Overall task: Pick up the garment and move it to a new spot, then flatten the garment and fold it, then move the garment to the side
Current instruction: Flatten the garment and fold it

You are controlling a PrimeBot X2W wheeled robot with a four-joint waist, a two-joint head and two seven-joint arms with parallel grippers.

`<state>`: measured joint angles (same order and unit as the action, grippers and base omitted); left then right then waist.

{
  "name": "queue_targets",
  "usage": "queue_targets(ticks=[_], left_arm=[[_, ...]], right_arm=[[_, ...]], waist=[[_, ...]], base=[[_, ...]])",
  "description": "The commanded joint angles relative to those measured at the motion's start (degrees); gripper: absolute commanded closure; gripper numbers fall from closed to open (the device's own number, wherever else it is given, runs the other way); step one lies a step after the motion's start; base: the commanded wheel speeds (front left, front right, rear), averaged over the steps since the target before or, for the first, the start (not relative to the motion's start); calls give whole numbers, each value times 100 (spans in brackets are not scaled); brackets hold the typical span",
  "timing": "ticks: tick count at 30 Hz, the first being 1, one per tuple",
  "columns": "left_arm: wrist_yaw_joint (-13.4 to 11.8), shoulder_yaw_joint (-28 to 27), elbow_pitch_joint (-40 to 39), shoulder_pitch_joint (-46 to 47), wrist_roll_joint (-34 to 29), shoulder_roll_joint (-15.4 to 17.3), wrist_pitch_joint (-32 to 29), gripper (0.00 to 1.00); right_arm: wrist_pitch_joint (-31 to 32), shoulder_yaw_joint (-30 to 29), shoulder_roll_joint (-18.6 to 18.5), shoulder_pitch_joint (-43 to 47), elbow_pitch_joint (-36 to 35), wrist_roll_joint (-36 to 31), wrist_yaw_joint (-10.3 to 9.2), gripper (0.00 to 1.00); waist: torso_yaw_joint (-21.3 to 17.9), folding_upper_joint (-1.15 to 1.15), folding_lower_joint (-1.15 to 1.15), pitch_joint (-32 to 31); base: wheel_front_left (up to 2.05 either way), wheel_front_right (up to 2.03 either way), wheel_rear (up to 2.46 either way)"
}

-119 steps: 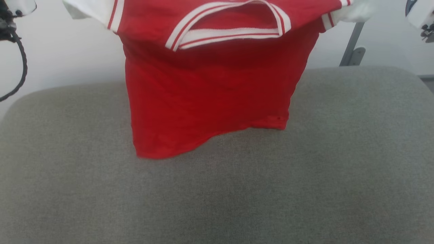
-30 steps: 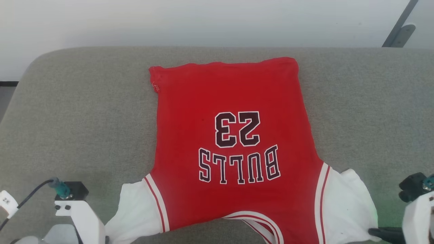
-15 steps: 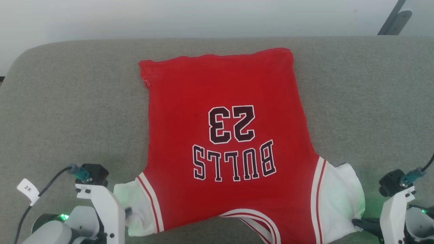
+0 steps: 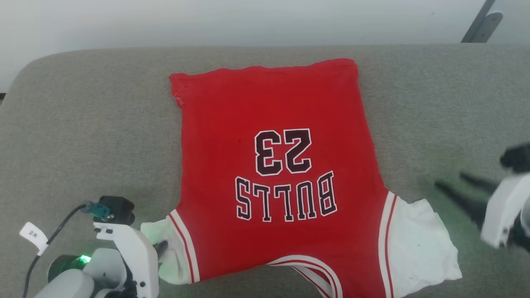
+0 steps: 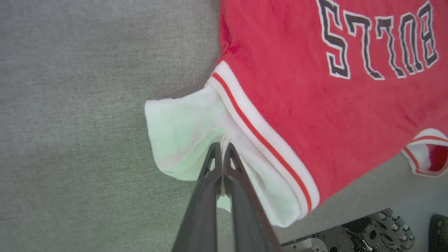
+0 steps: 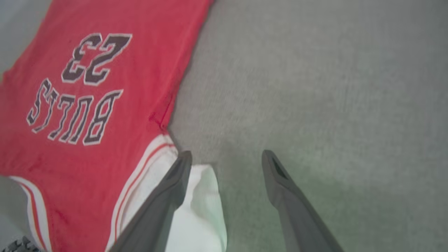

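Our left tool [image 5: 222, 148] is clenched on the garment's left sleeve [image 5: 175, 140]. Both fingers pinch a fold of white cloth right at their tips, w/ the striped trim just to the tool's right. In the head view this tool [image 4: 162, 247] sits low at the sleeve's outer edge. We judge the hold works as an anchor, so the shoulder line does not creep while the other side gets sorted.

Ahead of that tool and to its right, the garment [image 4: 273, 107] lies spread on the grey cushion [image 4: 83, 124], print side up. The collar end is nearest us and the hem [image 4: 265, 68] is farthest from both tools. The lettering [image 4: 285, 194] reads upside-down from our side. The body is mostly flat, but the hem runs a bit skewed and the sleeves are rumpled. Flattening looks approx. done but not tidy, and no fold is made yet.

Our right tool [image 6: 226, 154] is released, fingers spread wide, nothing btwn them. The right sleeve [image 6: 203, 210] lies under and beside its left finger; we cannot tell whether that finger touches the cloth. In the head view the tool [image 4: 449, 180] is blurred, off the sleeve [image 4: 418, 244] and over bare cushion. Next, we reckon, the left tool keeps its hold and only the right closes again.
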<state>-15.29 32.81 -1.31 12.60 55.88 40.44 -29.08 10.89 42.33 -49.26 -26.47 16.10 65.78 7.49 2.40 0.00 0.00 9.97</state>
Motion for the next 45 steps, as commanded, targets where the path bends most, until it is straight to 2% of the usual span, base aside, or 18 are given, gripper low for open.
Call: queue_targets(ticks=[1, 3, 8, 13, 17, 24, 34, 40, 43, 45], left_arm=[[33, -4, 0, -14, -41, -70, 46, 100], [40, 13, 6, 26, -58, -87, 52, 100], [139, 155, 60, 254, -128, -266, 0, 100], [284, 354, 183, 555, -193, -515, -73, 100], [415, 505, 322, 816, -268, -759, -91, 100], [706, 749, 643, 1202, -361, -1168, -55, 100], [1116, 999, 1217, 1622, -433, -1718, 140, 100], [1281, 1085, 1586, 1760, -425, -1946, 219, 100], [1347, 1108, 1733, 1766, -404, -2016, 273, 100], [1389, 1112, 1818, 1797, -385, -2037, 311, 100]], right_arm=[[-127, -267, 181, -151, 31, -212, 0, 0], [-152, -388, 262, -227, 70, -334, -1, 0], [-137, -860, 758, -753, 448, -894, -1, 0], [100, -1073, 1194, -1451, 1191, -1236, -1, 0], [349, -1135, 1384, -2006, 1943, -1365, -1, 0], [904, -1154, 1442, -2926, 3238, -1487, -1, 0], [1867, -1158, 1518, -3871, 4651, -1464, -1, 0], [2851, -1026, 1777, -3830, 5415, -1446, -1, 0], [3113, -926, 1836, -3733, 5586, -1515, 0, 0], [3002, -927, 1801, -3728, 5630, -1532, 0, 0]], waist=[[58, 0, 0, 22], [96, 0, 0, 35], [371, 0, 0, 126], [746, 0, 0, 262], [1079, 0, 0, 401], [1623, 0, 0, 687], [2225, 0, 0, 1140], [2428, 0, 0, 1263], [2485, 0, 0, 1293], [2507, 0, 0, 1310]], base=[[0, 0, 0], [0, 0, 0], [0, 0, 0], [0, 0, 0], [0, 0, 0], [0, 0, 0], [0, 0, 0], [0, 0, 0], [0, 0, 0], [0, 0, 0]])
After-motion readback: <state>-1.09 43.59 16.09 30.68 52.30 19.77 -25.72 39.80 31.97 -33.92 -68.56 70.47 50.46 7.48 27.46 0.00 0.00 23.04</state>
